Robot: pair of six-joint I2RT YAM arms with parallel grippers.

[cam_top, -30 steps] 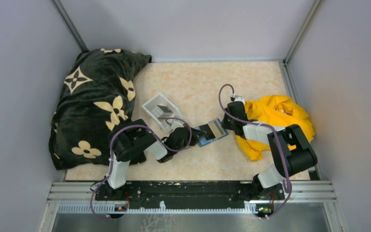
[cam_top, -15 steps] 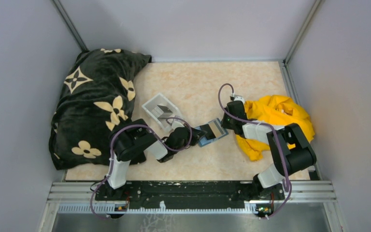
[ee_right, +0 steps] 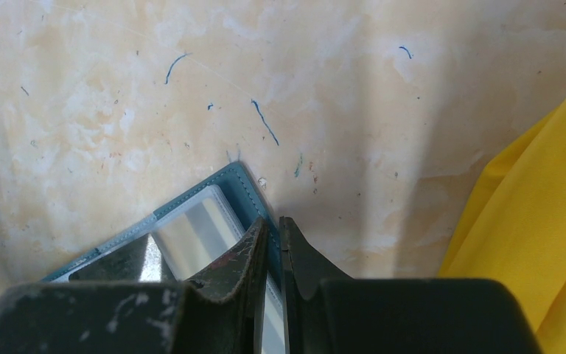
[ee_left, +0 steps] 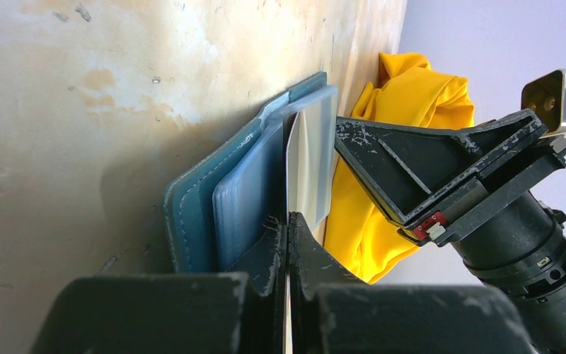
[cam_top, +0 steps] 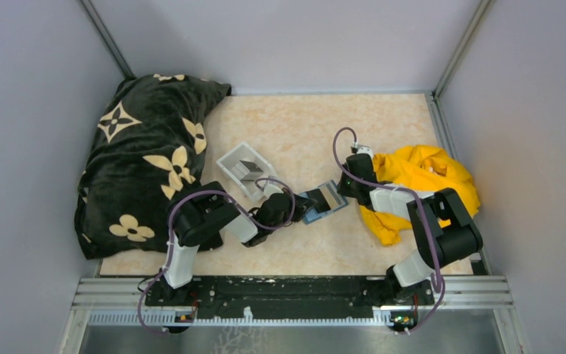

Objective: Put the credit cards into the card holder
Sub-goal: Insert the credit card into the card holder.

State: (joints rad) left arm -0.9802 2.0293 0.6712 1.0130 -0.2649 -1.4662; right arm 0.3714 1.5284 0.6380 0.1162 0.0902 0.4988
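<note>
The teal card holder lies open on the table between the two arms. My left gripper is shut on a pale credit card, seen edge-on in the left wrist view. The card's far end stands among the holder's clear sleeves. My right gripper is shut on the holder's teal edge and a clear sleeve. A tan card shows inside that sleeve. A grey card rests in the white tray.
The small white plastic tray stands just left of the left gripper. A dark flowered blanket fills the table's left side. A yellow cloth is bunched under the right arm. Grey walls enclose the table.
The left wrist has shifted very slightly at the holder. Both grips and the right arm look unchanged.
</note>
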